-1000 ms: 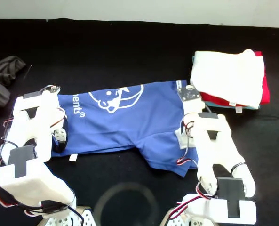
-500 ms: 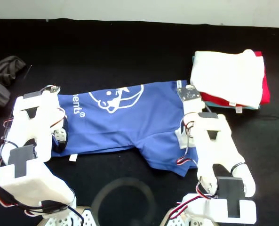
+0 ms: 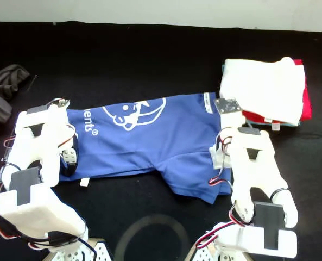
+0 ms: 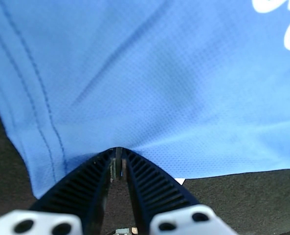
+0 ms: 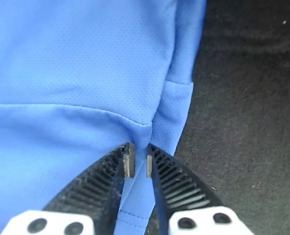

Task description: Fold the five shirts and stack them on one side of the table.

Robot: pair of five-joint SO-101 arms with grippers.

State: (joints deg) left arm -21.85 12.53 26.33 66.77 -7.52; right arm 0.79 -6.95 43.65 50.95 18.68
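A blue shirt (image 3: pixel 144 136) with white print lies spread across the middle of the black table (image 3: pixel 150 60). My left gripper (image 3: pixel 69 161) is at the shirt's left edge. In the left wrist view it (image 4: pixel 117 159) is shut on the blue shirt (image 4: pixel 159 88), whose cloth puckers into the tips. My right gripper (image 3: pixel 218 156) is at the shirt's right edge; in the right wrist view it (image 5: pixel 137 164) is closing on a fold of the blue shirt (image 5: pixel 86 63) near a seam. A folded stack (image 3: pixel 264 89) sits at the right: white on top, red and teal below.
A crumpled dark grey shirt (image 3: pixel 3 92) lies at the far left edge of the table. Both arm bases stand at the near edge. Bare black table (image 5: pixel 247 98) lies just beside the shirt's right hem.
The right arm has shifted a little to the right, uncovering the white neck label on the shirt. The left arm and the stack have not moved.
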